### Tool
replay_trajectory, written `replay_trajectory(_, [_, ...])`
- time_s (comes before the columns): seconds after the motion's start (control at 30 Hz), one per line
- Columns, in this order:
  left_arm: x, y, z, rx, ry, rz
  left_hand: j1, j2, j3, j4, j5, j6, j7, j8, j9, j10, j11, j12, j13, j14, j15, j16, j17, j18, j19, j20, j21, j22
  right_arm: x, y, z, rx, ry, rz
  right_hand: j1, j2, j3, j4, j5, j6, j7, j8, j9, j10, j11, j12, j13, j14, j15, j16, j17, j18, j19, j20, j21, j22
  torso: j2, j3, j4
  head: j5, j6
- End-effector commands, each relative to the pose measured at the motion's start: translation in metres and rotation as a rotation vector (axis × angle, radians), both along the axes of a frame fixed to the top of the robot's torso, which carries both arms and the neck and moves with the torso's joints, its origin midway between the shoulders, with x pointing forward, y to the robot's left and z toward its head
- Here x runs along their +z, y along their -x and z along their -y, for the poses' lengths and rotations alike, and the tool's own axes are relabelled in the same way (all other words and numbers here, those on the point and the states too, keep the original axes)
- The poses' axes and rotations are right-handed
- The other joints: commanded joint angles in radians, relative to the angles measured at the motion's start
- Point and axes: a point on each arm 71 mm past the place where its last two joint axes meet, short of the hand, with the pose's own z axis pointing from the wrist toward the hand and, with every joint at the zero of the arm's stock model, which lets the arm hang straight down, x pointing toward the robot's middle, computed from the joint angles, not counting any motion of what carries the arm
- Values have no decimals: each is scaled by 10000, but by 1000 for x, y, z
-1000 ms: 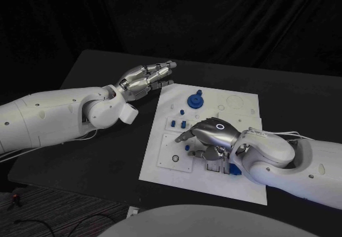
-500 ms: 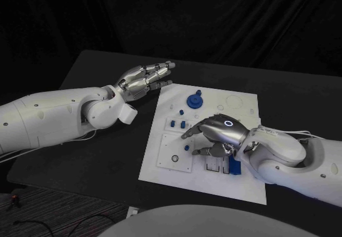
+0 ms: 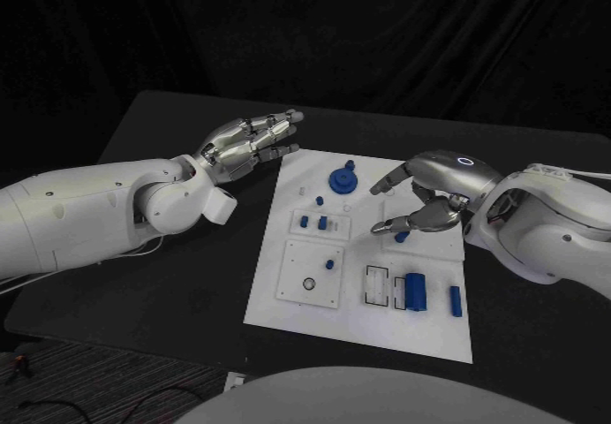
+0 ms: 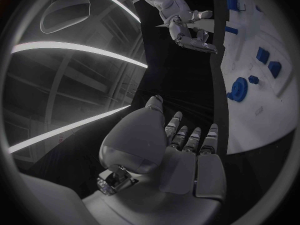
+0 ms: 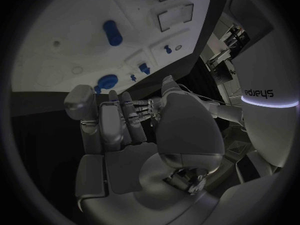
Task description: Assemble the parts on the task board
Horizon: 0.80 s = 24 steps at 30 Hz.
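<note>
The white task board [image 3: 287,300] lies mid-table. On it are a blue gear [image 3: 342,181], small blue blocks [image 3: 314,221], a blue peg [image 3: 328,263], a black ring [image 3: 311,283], a blue cylinder [image 3: 415,290] and a short blue bar [image 3: 456,300]. My right hand [image 3: 426,196] hovers over the board's right middle, fingers apart and holding nothing, with a small blue piece [image 3: 403,236] below its fingertips. My left hand [image 3: 248,141] floats open off the board's far left corner. The left wrist view shows its empty palm [image 4: 178,155], the gear [image 4: 237,90] and the right hand [image 4: 187,30].
Black table [image 3: 166,265] surrounds the board, with free room to its left and front. A rectangular slot outline [image 3: 377,284] sits beside the cylinder. The right wrist view shows the right hand [image 5: 134,130], the board [image 5: 69,20], the gear [image 5: 107,81] and a blue piece [image 5: 111,32].
My right hand has risen from the board's near part and moved toward the far right, uncovering the blue cylinder and bar. The left hand has barely moved.
</note>
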Motion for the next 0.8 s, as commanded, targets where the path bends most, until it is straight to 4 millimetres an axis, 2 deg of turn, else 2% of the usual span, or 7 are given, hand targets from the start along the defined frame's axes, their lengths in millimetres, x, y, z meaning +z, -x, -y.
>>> replay_trajectory(0.03, [1,1,2,11,150,88,-39,21,1,57,4,9,-59,59,1,-23,-93,48,6,-21,76,26,11,77,55,-2,39,13,-12,-6,17,-1100,952,-1018,465,173,235,-25,-9,-145,-107,-6,8,19,-42,-65,6,77,-52,-169,-285,-131,170,-43,168,1254,34,33,4,-44,-2])
replay_trajectory(0.13, [0,1,1,38,140,75,-32,18,2,53,17,20,-57,62,3,-35,-98,45,2,-23,75,23,10,77,56,-2,39,11,-17,-7,24,-1221,1165,-875,1432,540,607,-74,258,-168,-128,8,14,180,-123,-36,8,35,-142,-587,-912,-155,328,-124,360,1276,33,39,13,-49,-2])
replay_trajectory(0.37, [-1,1,-1,98,122,65,-13,8,4,43,45,54,-46,73,8,-34,-106,45,2,-21,72,27,11,76,59,-1,41,11,-25,-5,32,-1152,1230,-628,1805,427,474,-71,40,26,-244,60,40,798,-303,183,56,-18,-293,-1246,-1989,-171,436,-264,448,1280,23,30,6,-20,-2])
replay_trajectory(0.5, [-1,2,-1,65,137,52,-7,1,3,39,50,59,-40,76,9,-37,-105,44,2,-22,73,25,10,75,62,0,43,15,-28,-4,34,-1022,1162,-599,1120,-320,-470,-14,-42,22,-255,29,33,1073,-331,215,55,69,-312,-1133,-1887,-208,471,-309,568,1310,16,14,2,-17,-2])
replay_trajectory(0.57, [-1,2,-1,50,142,46,-5,-5,1,36,51,62,-38,77,9,-37,-103,44,2,-21,74,28,11,75,66,1,45,21,-29,-3,35,-973,1109,-592,924,-318,-1398,-3,-25,9,-304,25,33,1178,-348,221,55,108,-322,-1027,-1762,-226,495,-318,671,1339,13,14,0,-18,-2])
replay_trajectory(0.63, [-2,2,0,45,142,40,-2,-8,0,35,53,66,-35,79,10,-35,-102,45,2,-21,75,28,11,75,66,1,46,20,-30,-2,35,-960,1021,-622,578,-344,-1812,7,-15,6,-318,27,34,1232,-359,204,47,119,-332,-983,-1723,-233,502,-326,710,1353,6,15,-4,4,-2])
replay_trajectory(0.8, [-2,2,-1,65,127,28,2,-8,2,33,59,74,-29,82,11,-33,-99,46,3,-21,76,28,11,75,67,2,46,20,-33,-1,38,-908,833,-740,146,-254,-1746,1,-15,16,-277,34,38,1312,-370,184,44,263,-334,-477,-956,-244,501,-329,759,1373,19,23,-3,13,-2])
